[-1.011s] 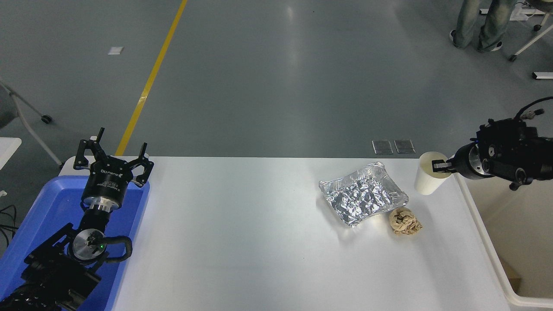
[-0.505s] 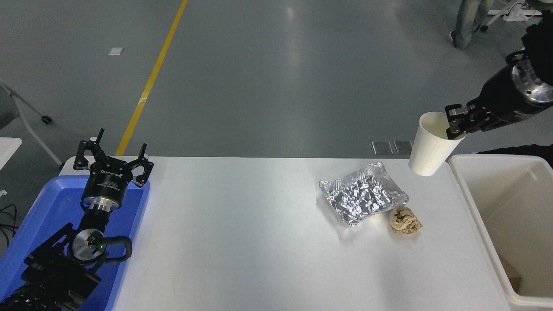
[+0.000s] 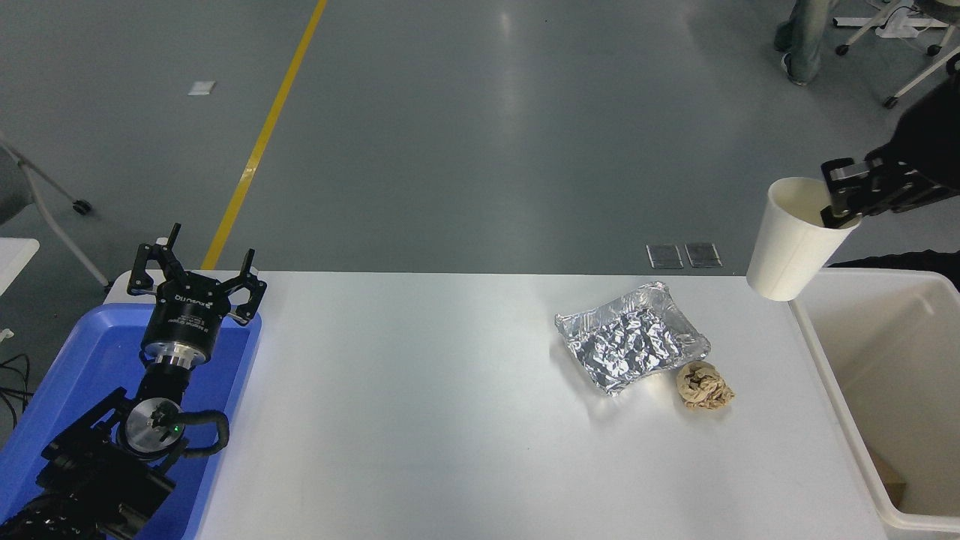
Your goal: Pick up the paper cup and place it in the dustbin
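Bright even overhead light, glare streak on floor, soft shadows, sharp focus

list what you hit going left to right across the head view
blue tray → left gripper → foil packet → crumpled paper ball → paper cup → right gripper → dustbin

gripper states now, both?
Left gripper: open, parked over blue plastic tray.
Right gripper: shut on cream-white paper cup rim, lifted.
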Robot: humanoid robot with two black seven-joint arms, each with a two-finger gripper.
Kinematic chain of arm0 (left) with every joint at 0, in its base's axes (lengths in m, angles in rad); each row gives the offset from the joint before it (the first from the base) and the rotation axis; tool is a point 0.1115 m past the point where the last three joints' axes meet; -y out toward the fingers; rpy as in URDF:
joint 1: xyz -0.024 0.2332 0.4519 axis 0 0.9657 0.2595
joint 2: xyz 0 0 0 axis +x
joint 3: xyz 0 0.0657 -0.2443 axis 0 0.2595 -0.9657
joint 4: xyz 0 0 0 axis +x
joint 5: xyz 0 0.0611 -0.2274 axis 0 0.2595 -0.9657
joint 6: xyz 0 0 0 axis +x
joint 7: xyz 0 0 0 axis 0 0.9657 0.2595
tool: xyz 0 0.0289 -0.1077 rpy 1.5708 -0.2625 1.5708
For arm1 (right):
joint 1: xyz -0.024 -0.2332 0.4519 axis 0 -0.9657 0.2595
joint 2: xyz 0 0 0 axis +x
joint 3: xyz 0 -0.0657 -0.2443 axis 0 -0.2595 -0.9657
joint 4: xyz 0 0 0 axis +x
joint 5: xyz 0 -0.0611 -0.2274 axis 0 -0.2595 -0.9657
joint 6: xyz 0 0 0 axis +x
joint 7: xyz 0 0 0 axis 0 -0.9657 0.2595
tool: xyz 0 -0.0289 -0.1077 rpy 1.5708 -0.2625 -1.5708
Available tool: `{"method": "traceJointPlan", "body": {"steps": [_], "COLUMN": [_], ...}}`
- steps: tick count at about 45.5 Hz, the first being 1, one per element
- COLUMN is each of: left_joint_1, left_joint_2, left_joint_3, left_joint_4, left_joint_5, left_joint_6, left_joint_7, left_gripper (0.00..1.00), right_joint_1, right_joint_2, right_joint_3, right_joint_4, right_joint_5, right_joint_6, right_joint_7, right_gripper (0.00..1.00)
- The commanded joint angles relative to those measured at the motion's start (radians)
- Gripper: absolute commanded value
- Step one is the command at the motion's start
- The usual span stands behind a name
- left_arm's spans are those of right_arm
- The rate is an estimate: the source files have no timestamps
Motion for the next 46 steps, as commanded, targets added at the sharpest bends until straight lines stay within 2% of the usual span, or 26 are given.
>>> {"method": "traceJointPlan", "body": {"steps": [1, 7, 14, 21, 28, 33, 46], "left_joint_1": [0.0, 0.0, 0.0, 0.0, 0.0, 0.0, 0.0], "left_joint_2": [-0.001, -0.001, -0.001, -0.001, -0.001, -0.001, -0.001], "left_joint_3": [0.0, 0.0, -0.001, -0.001, -0.001, -0.001, -0.001], "left_joint_4": [0.0, 0.0, 0.0, -0.001, -0.001, 0.0, 0.0], "left_joint_5": [0.0, 0.0, 0.0, 0.0, 0.0, 0.0, 0.0], "left_joint_6": [0.0, 0.0, 0.0, 0.0, 0.0, 0.0, 0.0], "left_joint_7": [0.001, 0.0, 0.0, 0.001, 0.0, 0.0, 0.0], "left_gripper": [1.0, 1.0, 1.0, 1.0, 1.0, 1.0, 1.0], "right_joint_1": [-0.212, -0.442, -0.839, -1.25, -1.507, -1.577, -1.622], "right_joint_2": [-0.219, -0.291, -0.285, -0.173, -0.027, 0.045, 0.108], "right_joint_3": [0.006, 0.08, 0.317, 0.721, 1.035, 1.114, 1.126], "right_joint_4": [-0.191, -0.279, -0.409, -0.593, -0.779, -0.84, -0.874], "right_joint_5": [-0.24, -0.244, -0.225, -0.186, -0.185, -0.185, -0.151], "right_joint_6": [-0.093, -0.238, -0.412, -0.47, -0.519, -0.567, -0.627], "right_joint_7": [0.007, 0.004, -0.002, -0.018, -0.042, -0.061, -0.085], "right_gripper": [0.0, 0.0, 0.0, 0.0, 0.0, 0.0, 0.0]}}
